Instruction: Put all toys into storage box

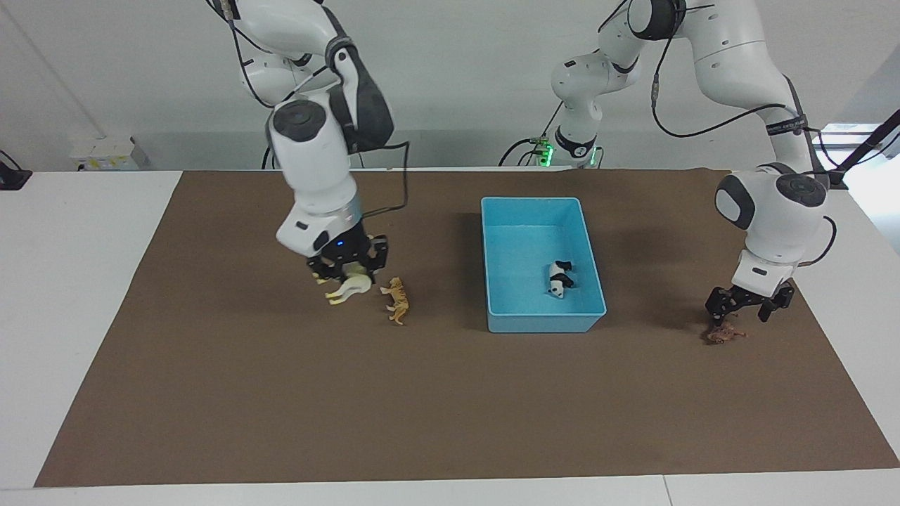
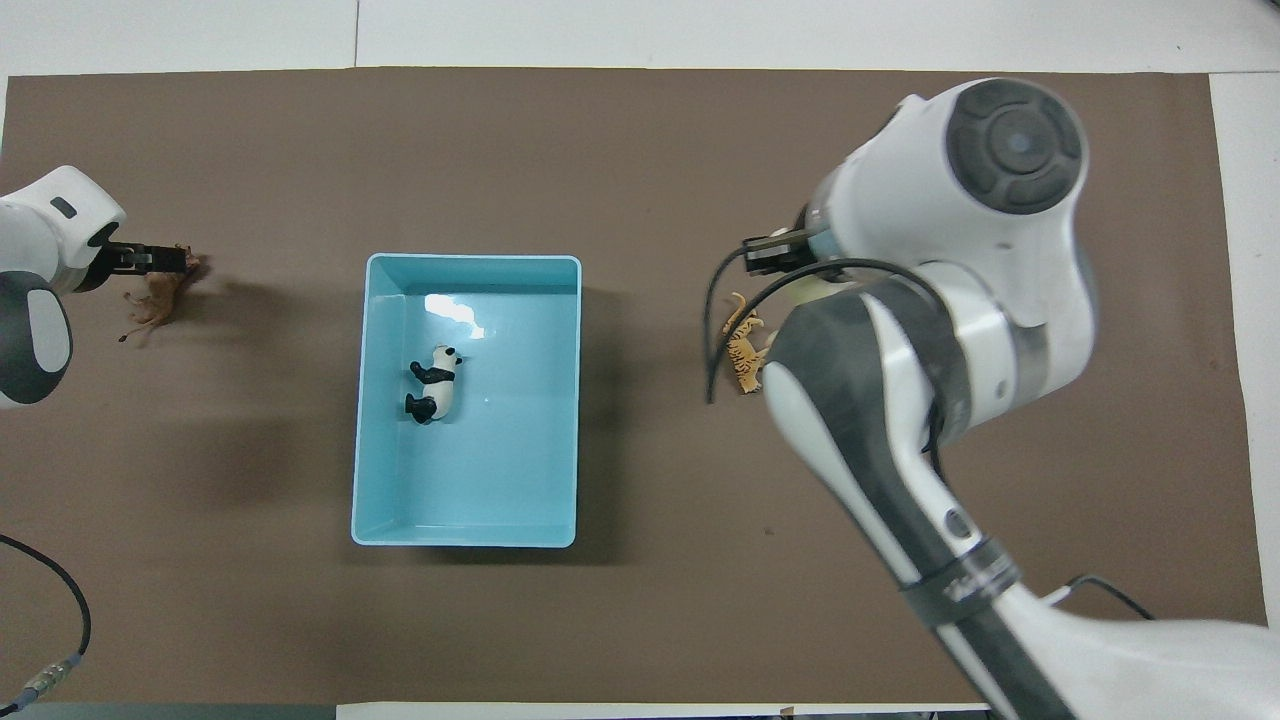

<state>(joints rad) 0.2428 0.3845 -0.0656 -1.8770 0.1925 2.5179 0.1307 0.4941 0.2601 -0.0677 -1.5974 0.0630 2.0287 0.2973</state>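
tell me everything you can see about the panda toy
The panda is a small black-and-white animal figurine that looks like glossy moulded plastic: white body and head, black legs, ears and shoulder band. It lies on its side on the floor of the light blue storage box, about midway along the box and closer to the long wall at the left arm's end. It is the only toy in the box, and it touches only the box floor; neither gripper is near it.

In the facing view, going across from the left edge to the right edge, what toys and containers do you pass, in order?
Cream long-necked toy under the right gripper → orange striped tiger → light blue storage box with the panda inside → dark brown toy below the left gripper.
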